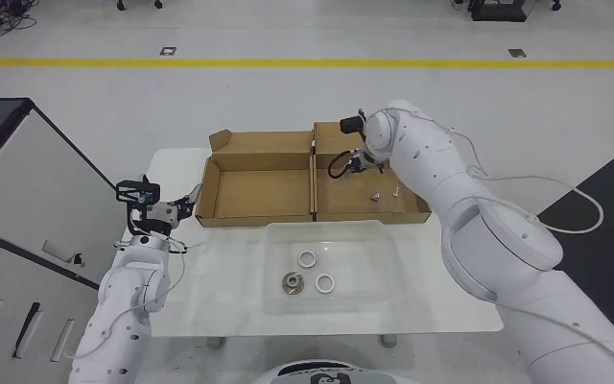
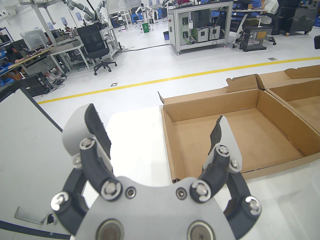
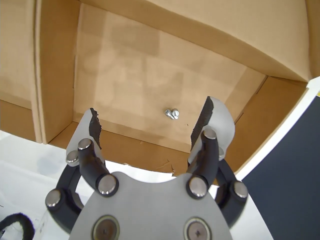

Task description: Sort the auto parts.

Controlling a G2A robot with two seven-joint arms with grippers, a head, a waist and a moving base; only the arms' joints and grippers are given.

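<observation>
Two small silver bolts (image 3: pixel 172 114) lie close together on the floor of the right cardboard box (image 3: pixel 130 58), also seen as bolts (image 1: pixel 376 195) in the top view. My right gripper (image 3: pixel 151 106) hangs open and empty above this box (image 1: pixel 350 200), over its back part (image 1: pixel 357 165). The left cardboard box (image 2: pixel 240 136) has nothing in it. My left gripper (image 2: pixel 155 116) is open and empty, just off that box's left side (image 1: pixel 187 204). A clear tray (image 1: pixel 384 259) holds two white rings (image 1: pixel 308 258) (image 1: pixel 325 283) and a metal round part (image 1: pixel 292 282).
The two boxes (image 1: pixel 259 187) stand side by side at the back of the white table (image 1: pixel 230 288), flaps up at the rear. A dark-edged panel (image 1: pixel 48 163) stands off the table's left side. A black strap (image 3: pixel 22 226) hangs by the right wrist.
</observation>
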